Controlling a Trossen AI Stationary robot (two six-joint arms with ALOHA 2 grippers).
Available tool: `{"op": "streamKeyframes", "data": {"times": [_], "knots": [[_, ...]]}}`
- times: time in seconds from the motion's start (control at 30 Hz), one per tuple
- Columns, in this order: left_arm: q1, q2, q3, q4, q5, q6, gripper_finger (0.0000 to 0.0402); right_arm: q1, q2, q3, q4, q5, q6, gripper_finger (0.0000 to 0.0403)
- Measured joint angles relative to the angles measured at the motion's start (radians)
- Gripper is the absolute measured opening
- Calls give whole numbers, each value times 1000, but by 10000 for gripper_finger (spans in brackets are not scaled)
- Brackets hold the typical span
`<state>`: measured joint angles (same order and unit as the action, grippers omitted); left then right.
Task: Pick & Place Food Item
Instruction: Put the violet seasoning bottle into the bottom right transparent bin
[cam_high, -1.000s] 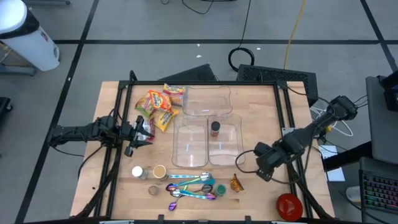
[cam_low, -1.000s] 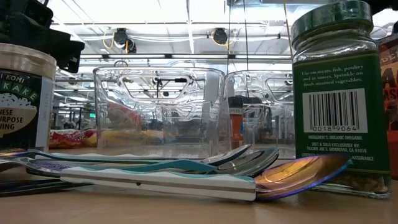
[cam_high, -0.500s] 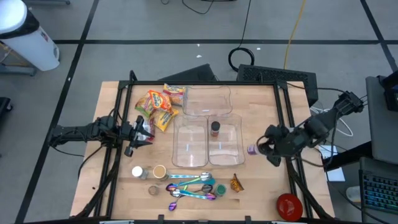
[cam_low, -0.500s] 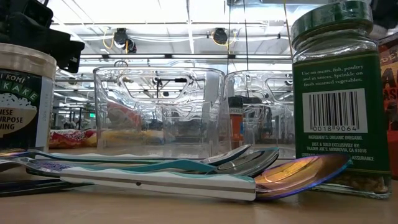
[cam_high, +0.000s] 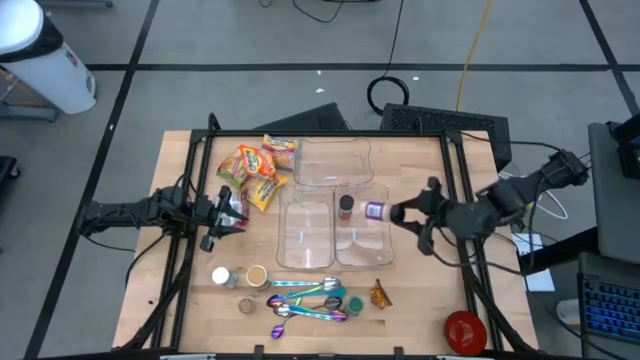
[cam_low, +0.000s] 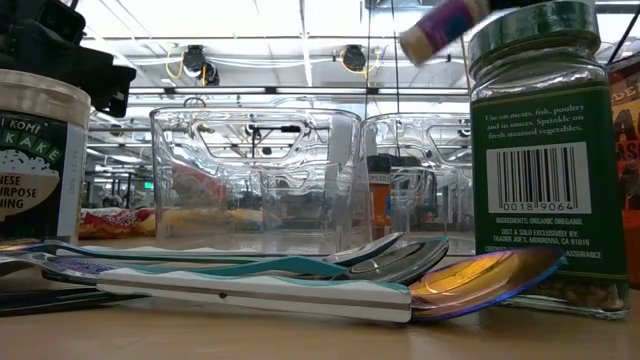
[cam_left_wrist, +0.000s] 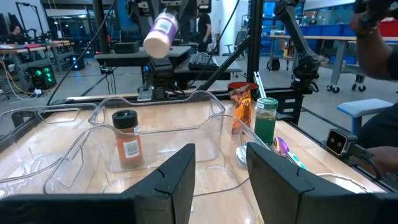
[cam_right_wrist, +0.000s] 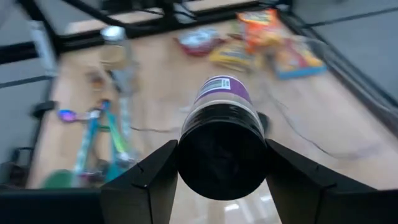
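Since the earlier frame, the right gripper (cam_high: 402, 212) has swung from over the table's right side to a position over the clear bins, carrying a purple-labelled jar (cam_high: 378, 211). Its fingers are clamped on the jar's dark cap end, with the jar lying sideways and projecting ahead of the fingertips, above the right-hand bin (cam_high: 362, 232). A brown-capped spice bottle (cam_high: 346, 208) stands in that bin, just beyond the jar. The left gripper (cam_high: 226, 212) waits partly spread beside a snack packet (cam_high: 237, 207), holding nothing.
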<state>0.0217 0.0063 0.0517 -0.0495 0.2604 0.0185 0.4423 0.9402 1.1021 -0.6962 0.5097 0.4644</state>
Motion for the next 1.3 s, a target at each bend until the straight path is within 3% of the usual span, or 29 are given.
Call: {"op": "streamKeyframes", "data": {"times": [0.13, 0.4, 0.7, 1.3], "knots": [[0, 0, 0, 0, 0, 0, 152, -126, 78, 90, 17, -203, -91, 197], [0, 0, 0, 0, 0, 0, 152, -364, 300, 382, -352, -308, -142, 197], [0, 0, 0, 0, 0, 0, 152, -588, 486, 423, -546, -563, -216, 198], [0, 0, 0, 0, 0, 0, 152, -686, 645, 375, -524, -566, -331, 198]]}}
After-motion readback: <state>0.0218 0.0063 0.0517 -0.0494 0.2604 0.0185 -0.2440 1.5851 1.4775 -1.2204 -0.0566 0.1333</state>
